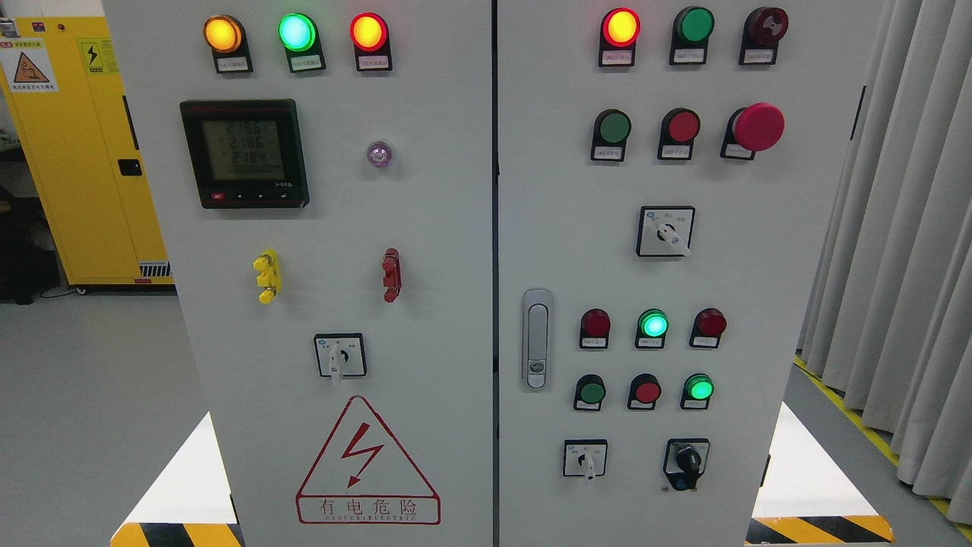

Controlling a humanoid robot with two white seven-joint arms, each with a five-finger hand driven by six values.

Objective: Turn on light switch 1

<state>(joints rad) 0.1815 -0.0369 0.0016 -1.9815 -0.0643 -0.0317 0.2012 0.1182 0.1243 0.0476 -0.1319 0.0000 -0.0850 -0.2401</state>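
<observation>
Grey control cabinet [456, 304], lit green lamp [652, 324], rotary switches [585, 458], no hand visible, state unknowable

None of my body shows here: no arm, no hand, no casing, cable or marking of mine comes into the head view, so I can tell nothing of my colours or shapes.

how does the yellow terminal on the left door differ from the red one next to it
The yellow terminal is bright yellow and sits left of the rotary switch below; the red terminal is dark red and sits to its right. The yellow one looks slightly wider, with two round knobs showing on its left side; the red one looks narrower. Both stand upright at the same height on the left door.
</observation>
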